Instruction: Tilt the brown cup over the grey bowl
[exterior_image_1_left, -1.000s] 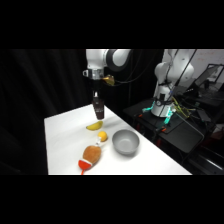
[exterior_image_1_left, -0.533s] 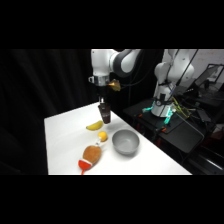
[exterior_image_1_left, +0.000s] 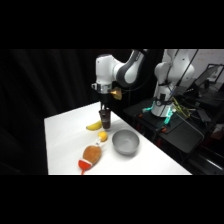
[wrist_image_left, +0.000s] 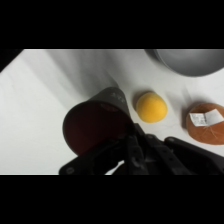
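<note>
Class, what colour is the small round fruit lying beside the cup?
Yellow; the round fruit shows best in the wrist view.

The brown cup (exterior_image_1_left: 105, 119) hangs upright above the table, near the upright grey bowl (exterior_image_1_left: 125, 142).

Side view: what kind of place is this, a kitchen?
Probably a robotics lab, not a kitchen: a white arm works over a bare white table, a second robot stands behind, and toy-like props include a banana.
</note>
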